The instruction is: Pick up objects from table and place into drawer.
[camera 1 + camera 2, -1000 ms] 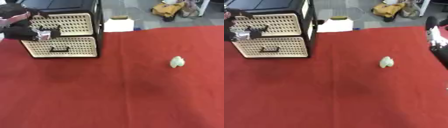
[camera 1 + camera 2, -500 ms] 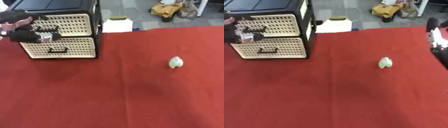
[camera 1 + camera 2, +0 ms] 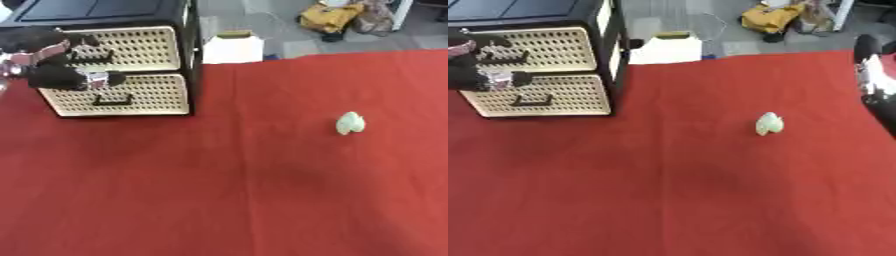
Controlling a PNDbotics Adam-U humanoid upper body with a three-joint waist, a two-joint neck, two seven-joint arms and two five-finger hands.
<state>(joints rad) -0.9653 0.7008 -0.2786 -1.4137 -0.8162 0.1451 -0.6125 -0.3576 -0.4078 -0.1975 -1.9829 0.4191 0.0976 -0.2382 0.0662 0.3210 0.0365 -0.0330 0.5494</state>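
A black cabinet [image 3: 189, 30] stands at the table's far left with two cream perforated drawers, both closed. My left hand [image 3: 54, 75] hovers in front of the drawer fronts, at the seam between the upper drawer [image 3: 140, 47] and the lower drawer [image 3: 149, 92], between their dark handles. A small pale green object [image 3: 350, 123] lies alone on the red cloth [image 3: 219, 190] to the right of centre. My right hand [image 3: 871, 75] shows only at the right edge of the right eye view, well away from the object.
A white box [image 3: 232, 47] sits just behind the table's far edge beside the cabinet. A yellow bag [image 3: 328, 17] and other clutter lie on the floor beyond. Wide red cloth stretches between the cabinet and the green object.
My left hand has drifted slightly right and down across the drawer fronts. Both drawers stay closed, and the green object and the right hand have not moved.
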